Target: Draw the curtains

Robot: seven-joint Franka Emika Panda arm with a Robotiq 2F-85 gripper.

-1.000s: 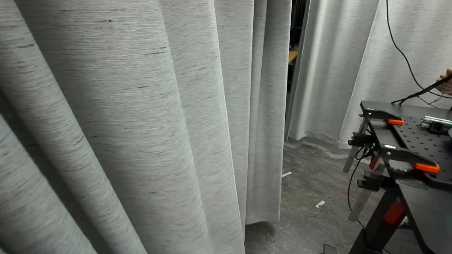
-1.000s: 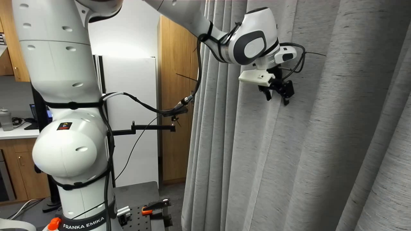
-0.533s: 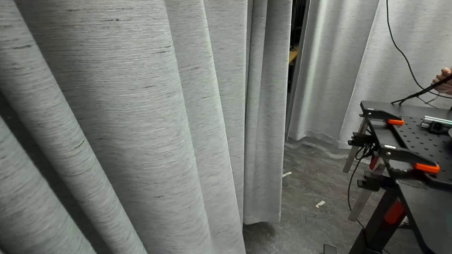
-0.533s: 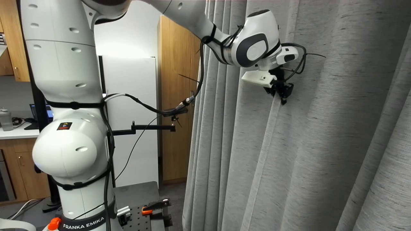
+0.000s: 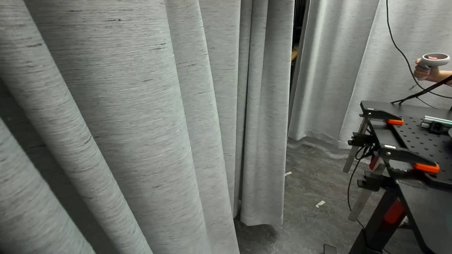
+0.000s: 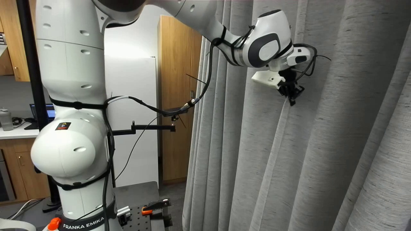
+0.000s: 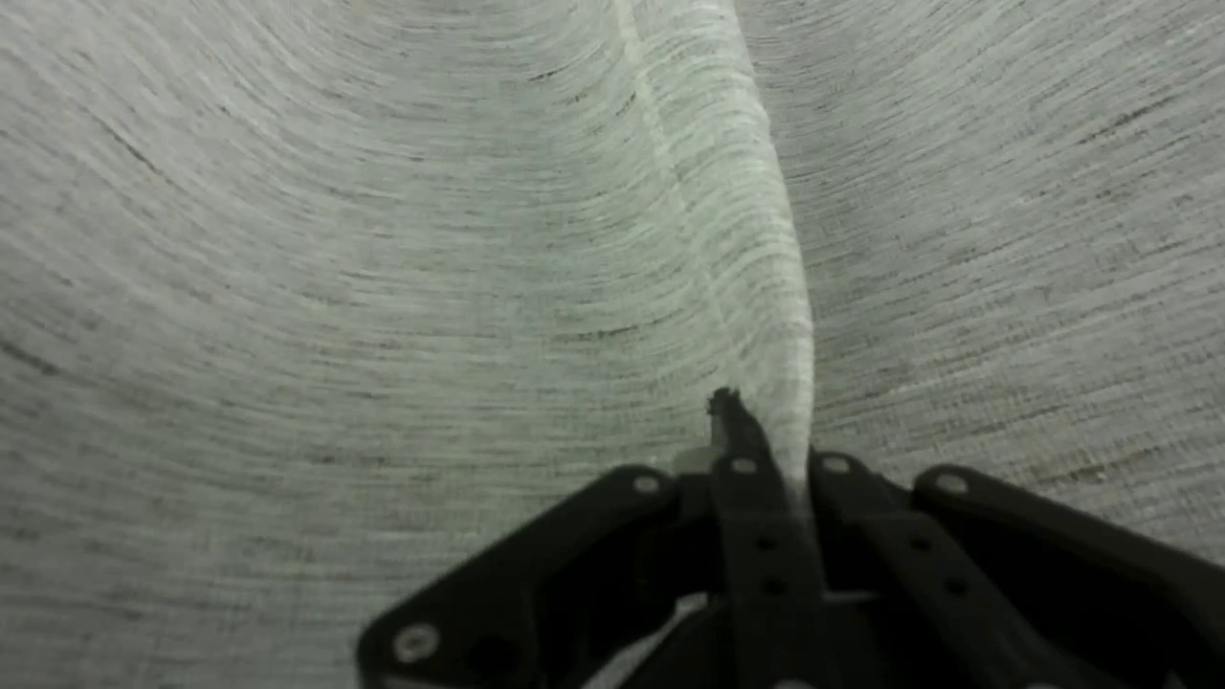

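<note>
We pinch the curtain (image 7: 612,268) between our jaws; the pull seems in hand, and next we should draw it steadily sideways.

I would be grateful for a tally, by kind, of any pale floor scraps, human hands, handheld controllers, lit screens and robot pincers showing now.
Pale floor scraps: 2
Human hand: 1
Handheld controller: 1
Lit screen: 1
Robot pincer: 1
Total: 6

Blk bench (image 5: 423,204) | perf. plate (image 5: 418,137) on top | 2 orange-tipped clamps (image 5: 406,154) @ edge | gry flr (image 5: 303,194): pale scraps (image 5: 320,204)
</note>
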